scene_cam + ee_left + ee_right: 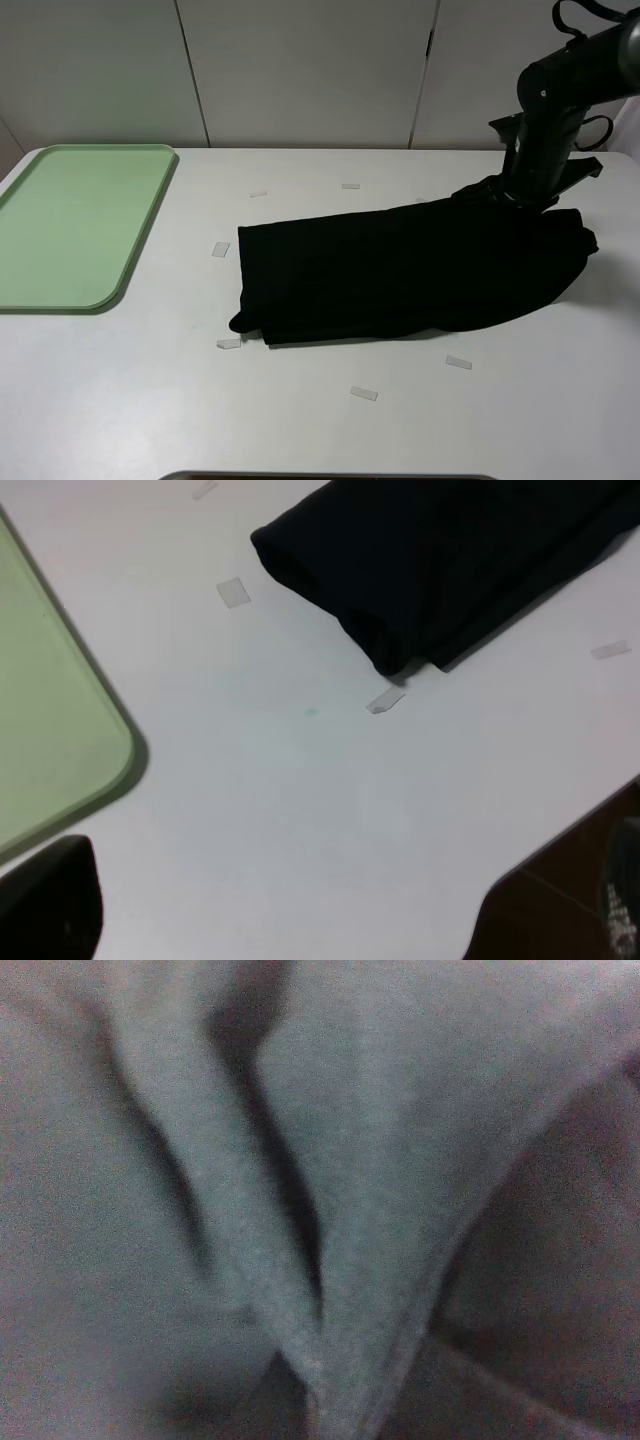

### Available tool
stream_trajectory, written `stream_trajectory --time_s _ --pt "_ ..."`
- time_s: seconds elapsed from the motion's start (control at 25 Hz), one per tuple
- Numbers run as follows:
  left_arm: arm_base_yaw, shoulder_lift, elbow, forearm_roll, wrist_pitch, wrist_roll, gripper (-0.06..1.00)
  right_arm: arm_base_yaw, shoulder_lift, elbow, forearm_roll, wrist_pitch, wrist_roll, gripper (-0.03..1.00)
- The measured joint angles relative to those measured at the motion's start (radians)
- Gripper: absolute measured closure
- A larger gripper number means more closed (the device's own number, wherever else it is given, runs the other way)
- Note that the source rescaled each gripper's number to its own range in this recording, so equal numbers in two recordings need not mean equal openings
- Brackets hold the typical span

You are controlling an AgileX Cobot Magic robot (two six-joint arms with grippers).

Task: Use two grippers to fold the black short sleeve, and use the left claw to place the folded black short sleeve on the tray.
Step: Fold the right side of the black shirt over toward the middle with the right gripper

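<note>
Here's what I've got on screen. The black short sleeve [400,270] lies folded into a long, soft slab in the middle-right of the smooth white table [330,430]. It's matte, no print, with a rounded fold at its left end, well apart from the tray [60,230]. The tray is pale green plastic with rounded corners and a low rim, over at the table's left side. At least 6 small clear strips [364,394] are scattered flat around the shirt.

The right arm comes in from the upper right, forearm dropping steeply, with the right gripper [515,195] down on the shirt's far right edge. Its wrist cam is nothing but cloth: soft pleats funnelling to 1 point, with a stitched hem. The jaws are pressed together, pinching the shirt.

The left claw [48,905] doesn't show in the high view. I get 2 dark blurry fingers in its own cam, which looks down on the tray's corner and the shirt's left end. It's spread wide and gripping nothing.
</note>
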Motion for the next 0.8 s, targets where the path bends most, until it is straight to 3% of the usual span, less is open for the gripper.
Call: stream_trajectory --time_s 0.16,0.32,0.6,0.72,0.8 --pt "0.0 0.0 0.0 0.0 0.0 0.0 -0.05 0.042 -0.015 0.0 0.046 0.011 0.006 0.95" --pt "0.0 0.0 0.0 0.0 0.0 0.0 -0.05 0.112 -0.017 0.0 0.171 0.021 0.034 0.95" --pt "0.0 0.0 0.0 0.0 0.0 0.0 -0.05 0.169 -0.017 0.0 0.232 -0.002 0.039 0.94" --pt "0.0 0.0 0.0 0.0 0.0 0.0 -0.05 0.171 -0.017 0.0 0.244 -0.004 0.039 0.89" --pt "0.0 0.0 0.0 0.0 0.0 0.0 -0.05 0.171 -0.017 0.0 0.264 -0.007 0.033 0.78"
